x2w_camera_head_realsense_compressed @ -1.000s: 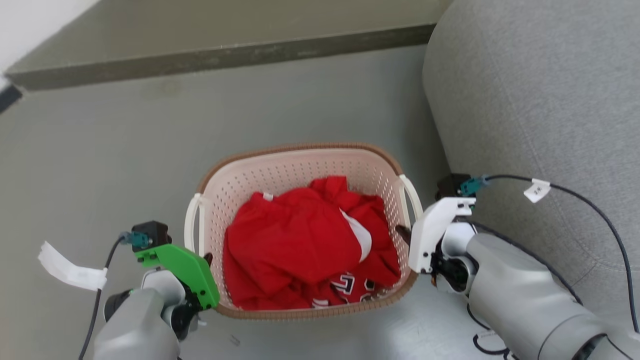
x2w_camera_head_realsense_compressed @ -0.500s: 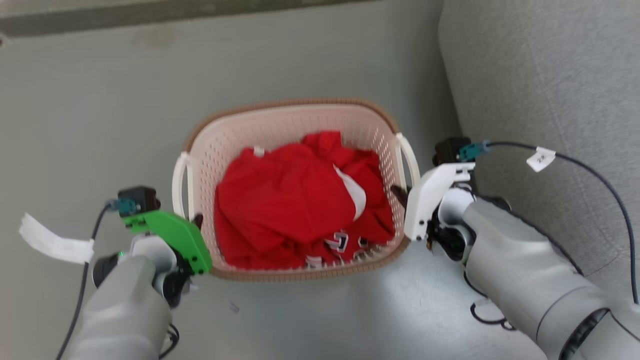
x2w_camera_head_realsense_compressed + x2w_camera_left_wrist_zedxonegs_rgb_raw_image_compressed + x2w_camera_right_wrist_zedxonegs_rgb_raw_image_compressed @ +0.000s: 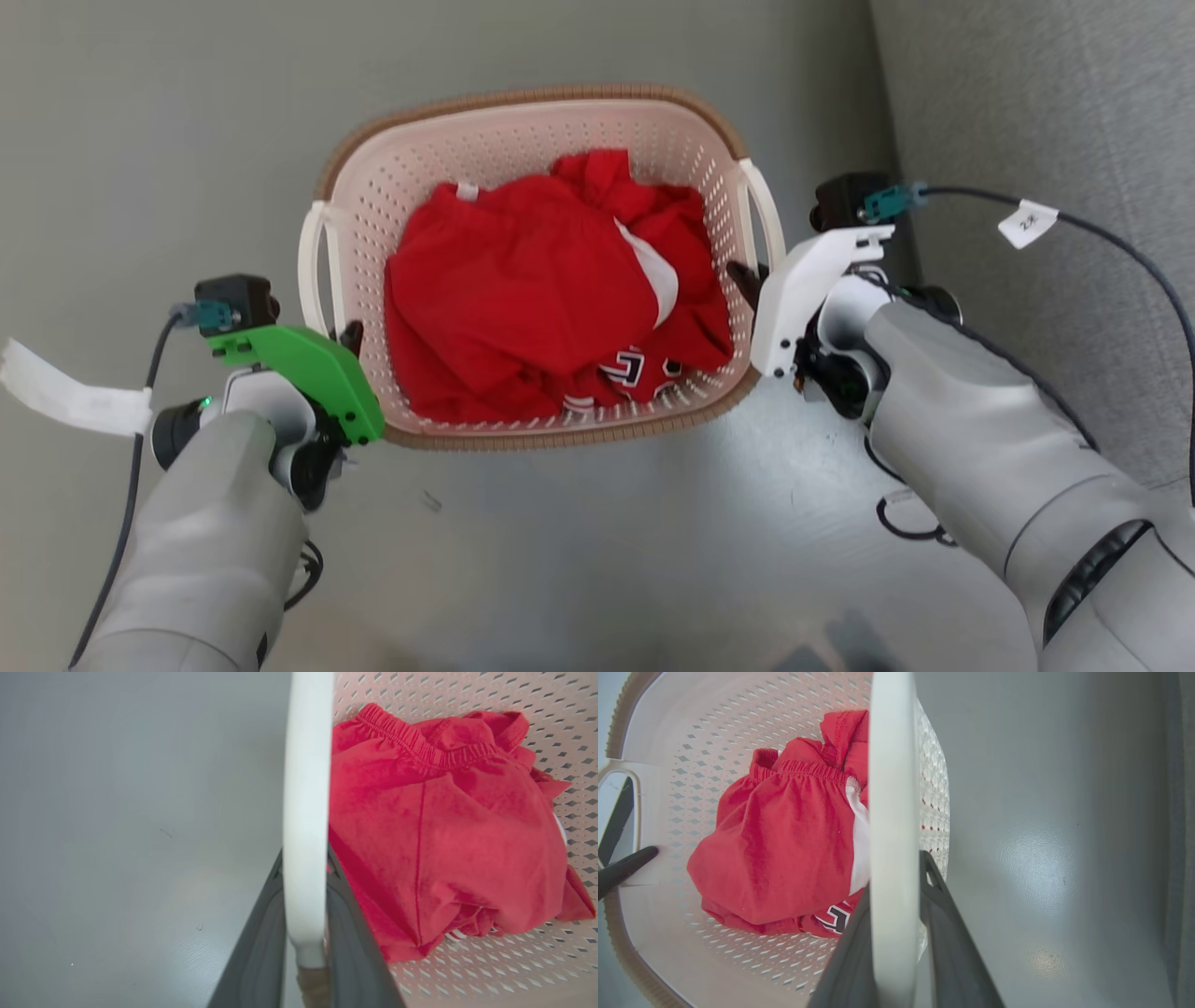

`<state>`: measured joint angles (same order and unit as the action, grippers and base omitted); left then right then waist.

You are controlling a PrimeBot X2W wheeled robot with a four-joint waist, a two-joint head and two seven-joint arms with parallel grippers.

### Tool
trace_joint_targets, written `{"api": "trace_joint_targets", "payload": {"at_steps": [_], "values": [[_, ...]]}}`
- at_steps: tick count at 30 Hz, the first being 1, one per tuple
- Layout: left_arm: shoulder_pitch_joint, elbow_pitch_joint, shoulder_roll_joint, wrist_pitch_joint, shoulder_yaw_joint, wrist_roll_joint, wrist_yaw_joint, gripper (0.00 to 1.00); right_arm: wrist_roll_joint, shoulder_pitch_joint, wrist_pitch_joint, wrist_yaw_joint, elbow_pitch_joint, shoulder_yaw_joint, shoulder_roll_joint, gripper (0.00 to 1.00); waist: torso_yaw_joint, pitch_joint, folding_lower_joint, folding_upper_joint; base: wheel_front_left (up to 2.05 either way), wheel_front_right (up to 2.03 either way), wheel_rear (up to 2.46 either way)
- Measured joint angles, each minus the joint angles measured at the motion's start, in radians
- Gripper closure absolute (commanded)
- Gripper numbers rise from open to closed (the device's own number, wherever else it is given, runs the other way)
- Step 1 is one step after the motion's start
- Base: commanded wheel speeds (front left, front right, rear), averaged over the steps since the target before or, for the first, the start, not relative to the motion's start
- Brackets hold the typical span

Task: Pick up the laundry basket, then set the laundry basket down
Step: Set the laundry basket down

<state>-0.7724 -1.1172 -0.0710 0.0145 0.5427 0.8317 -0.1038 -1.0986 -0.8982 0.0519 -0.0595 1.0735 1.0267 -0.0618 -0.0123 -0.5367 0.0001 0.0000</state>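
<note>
The laundry basket (image 3: 523, 98), cream with perforated walls and a brown woven-look rim, sits between my two arms in the head view, with red clothes (image 3: 532, 280) heaped inside. My left gripper (image 3: 347, 336) is shut on its white left handle (image 3: 313, 261). In the left wrist view the dark fingers (image 3: 261, 933) clamp the handle (image 3: 306, 788) from both sides. My right gripper (image 3: 745, 278) is shut on the white right handle (image 3: 761, 210). The right wrist view shows that handle (image 3: 894, 788) pinched between the fingers (image 3: 952, 942).
A grey sofa (image 3: 1055, 140) stands close along the right side of the basket and my right arm. Grey floor (image 3: 597, 560) lies under and around the basket. A black cable with a white tag (image 3: 1027, 222) loops over the right wrist.
The head view has tilted: the dark step at the top has gone out of the picture. The basket, still held by both handles, sits higher in the picture and looks slightly larger.
</note>
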Motion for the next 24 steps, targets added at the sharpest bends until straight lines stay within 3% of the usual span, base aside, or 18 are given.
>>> {"api": "trace_joint_targets", "payload": {"at_steps": [24], "values": [[-0.138, -0.007, -0.009, 0.032, 0.008, -0.039, 0.008, 1.00, 0.000, -0.125, -0.055, 0.000, 0.005, -0.002, -0.001, 1.00, 0.010, -0.215, 0.0000, 0.0000, 0.00, 0.00, 0.00]]}}
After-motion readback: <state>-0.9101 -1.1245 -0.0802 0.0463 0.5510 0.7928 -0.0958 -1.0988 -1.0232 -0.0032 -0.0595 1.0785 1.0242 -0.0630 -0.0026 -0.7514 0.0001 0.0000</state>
